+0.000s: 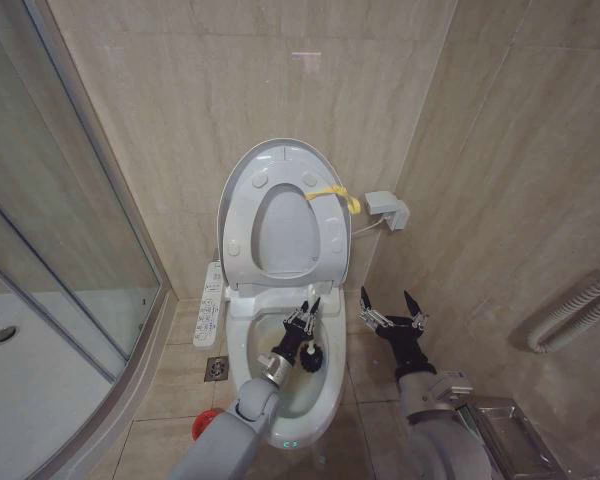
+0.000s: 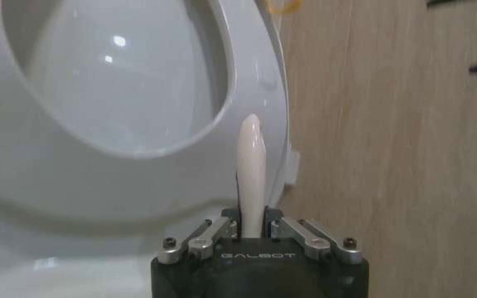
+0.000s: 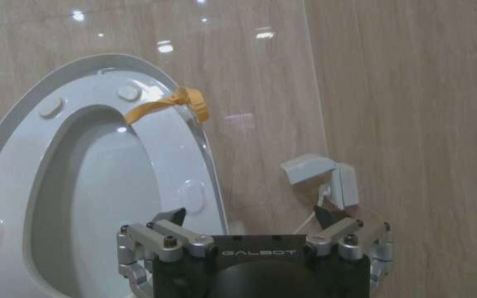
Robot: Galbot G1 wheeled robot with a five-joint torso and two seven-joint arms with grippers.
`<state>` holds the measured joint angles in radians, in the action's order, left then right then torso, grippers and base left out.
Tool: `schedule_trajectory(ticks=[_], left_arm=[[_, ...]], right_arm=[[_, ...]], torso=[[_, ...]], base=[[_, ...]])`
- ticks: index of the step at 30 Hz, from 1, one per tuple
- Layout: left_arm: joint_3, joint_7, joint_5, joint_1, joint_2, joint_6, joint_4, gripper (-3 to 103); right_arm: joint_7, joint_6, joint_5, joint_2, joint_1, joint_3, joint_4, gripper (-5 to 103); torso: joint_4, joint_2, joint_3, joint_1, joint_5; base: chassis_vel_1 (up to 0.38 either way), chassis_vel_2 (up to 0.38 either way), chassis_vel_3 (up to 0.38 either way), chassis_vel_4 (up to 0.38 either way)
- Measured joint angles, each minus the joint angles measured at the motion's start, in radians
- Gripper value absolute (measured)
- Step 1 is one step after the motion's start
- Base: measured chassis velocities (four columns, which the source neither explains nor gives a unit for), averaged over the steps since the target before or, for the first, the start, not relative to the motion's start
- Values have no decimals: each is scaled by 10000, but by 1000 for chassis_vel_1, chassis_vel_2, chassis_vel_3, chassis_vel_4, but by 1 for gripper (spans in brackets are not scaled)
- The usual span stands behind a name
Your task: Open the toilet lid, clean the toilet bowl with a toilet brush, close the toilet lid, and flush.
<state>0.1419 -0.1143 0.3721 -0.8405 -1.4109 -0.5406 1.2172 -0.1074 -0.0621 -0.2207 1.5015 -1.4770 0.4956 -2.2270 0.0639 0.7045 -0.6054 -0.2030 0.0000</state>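
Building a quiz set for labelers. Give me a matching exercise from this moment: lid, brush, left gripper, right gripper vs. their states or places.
Column 1
1. toilet lid
2. toilet brush
3. left gripper
4. right gripper

Column 2
A. open, holding nothing, beside the toilet bowl on the wall side
B. raised upright against the back wall, yellow loop tag at its edge
C. dark bristle head down inside the bowl
D. shut on a pale handle, over the bowl

Pairs: 1-B, 2-C, 3-D, 4-A
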Motion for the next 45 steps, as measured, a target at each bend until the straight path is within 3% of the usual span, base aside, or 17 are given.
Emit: schedule_trajectory(ticks=[12,17,25,31,40,45], left_arm=[[123,-94,44,509,-130,-52,-162,18],[146,-189,24,447,-209,-247,-930,18],[140,-209,66,750,-250,-226,-586,18],[275,-302,63,594,-288,-208,-1076,18],[236,-331,45,818,-396,-167,-863,18],[257,-440,-271,478,-375,-378,-1380,18]], right_arm=[[0,0,0,0,0,0,0,100],[0,0,0,0,0,0,0,100],[0,0,0,0,0,0,0,100],[0,0,0,0,0,0,0,100],[0,0,0,0,0,0,0,100],[0,0,0,0,0,0,0,100]], torso=[[6,0,0,0,1],[-1,0,0,0,-1],[5,0,0,0,0],[-2,0,-1,0,0],[5,0,0,0,0],[0,0,0,0,-1]], base=[[0,0,0,0],[0,0,0,0],[0,0,0,0],[0,0,0,0],[0,0,0,0],[0,0,0,0]])
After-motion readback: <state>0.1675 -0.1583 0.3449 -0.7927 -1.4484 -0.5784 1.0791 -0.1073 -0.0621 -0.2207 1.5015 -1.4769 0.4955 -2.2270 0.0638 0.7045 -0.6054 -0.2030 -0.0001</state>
